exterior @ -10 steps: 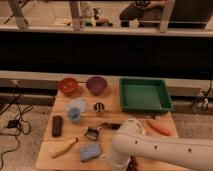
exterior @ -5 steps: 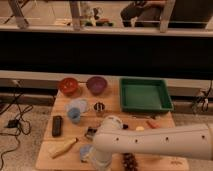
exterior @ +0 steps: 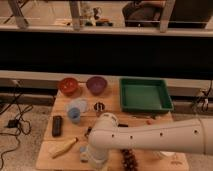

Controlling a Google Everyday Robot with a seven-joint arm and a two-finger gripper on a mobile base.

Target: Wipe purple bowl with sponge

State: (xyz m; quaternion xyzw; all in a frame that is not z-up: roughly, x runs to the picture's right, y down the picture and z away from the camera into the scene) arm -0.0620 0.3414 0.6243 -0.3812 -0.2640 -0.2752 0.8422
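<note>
White arm has swung left. Pincer (exterior: pixel 94 156) now sits low over the soft blue-grey sponge block (exterior: pixel 83 154), well in front of the small round dark purple bowl (exterior: pixel 96 85). Pincer spread wide, nothing held; grasp likely next.

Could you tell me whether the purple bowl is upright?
Upright: the purple bowl opens upward. The gripper is low over the table front.

**Dim room, soft overhead light on the table**

The claw (exterior: pixel 91 154) hangs low at the front left of the wooden table (exterior: pixel 59 109), evenly lit with only faint shadows. The white arm (exterior: pixel 155 135) to the claw's right is the brightest surface. Far behind it the wall (exterior: pixel 105 55) is near black under a pale, washed-out window strip (exterior: pixel 50 12).
</note>
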